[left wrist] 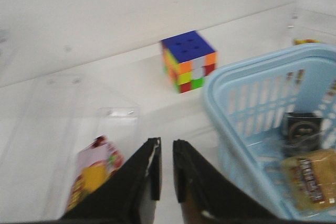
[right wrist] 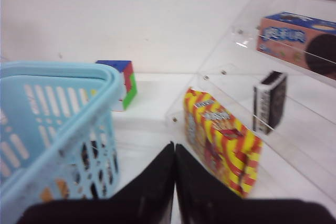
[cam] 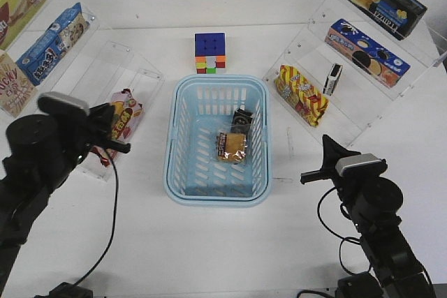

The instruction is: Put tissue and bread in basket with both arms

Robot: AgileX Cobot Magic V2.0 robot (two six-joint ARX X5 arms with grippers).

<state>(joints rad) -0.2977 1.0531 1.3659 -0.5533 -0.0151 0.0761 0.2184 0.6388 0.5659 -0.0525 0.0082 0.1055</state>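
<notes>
Basket (cam: pixel 180 146): a light-blue plastic tub with slotted walls and floor and a rounded rim was seen at the middle of the table (cam: pixel 209 256), between the two arms.
Bread (cam: pixel 232 146): it was seen lying flat on the basket floor, right of centre, a tan-golden piece in a clear crinkled wrapper with a dark strip.
Tissue (cam: pixel 242 119): a small flat black pack was seen just beyond the bread, inside the basket, near its right wall.
Task state: both things were judged to be already placed.
Handling of bread: it was judged light, soft and easily crushed, the film slippery; a gentle pinch across the short sides would suit.
Handling of tissue: it was judged light and slightly yielding; the thin edges would offer the firmest hold.
Left gripper (left wrist: pixel 167 170): the jaws were seen nearly closed, a narrow gap between them, nothing held, left of the basket.
Right gripper (right wrist: pixel 175 174): the jaws were seen pressed together and empty, right of the basket.
Other objects: a colourful cube (cam: pixel 210 53) stood beyond the basket; a yellow-red striped bag (cam: pixel 301 94) leaned in the clear right-hand rack.
</notes>
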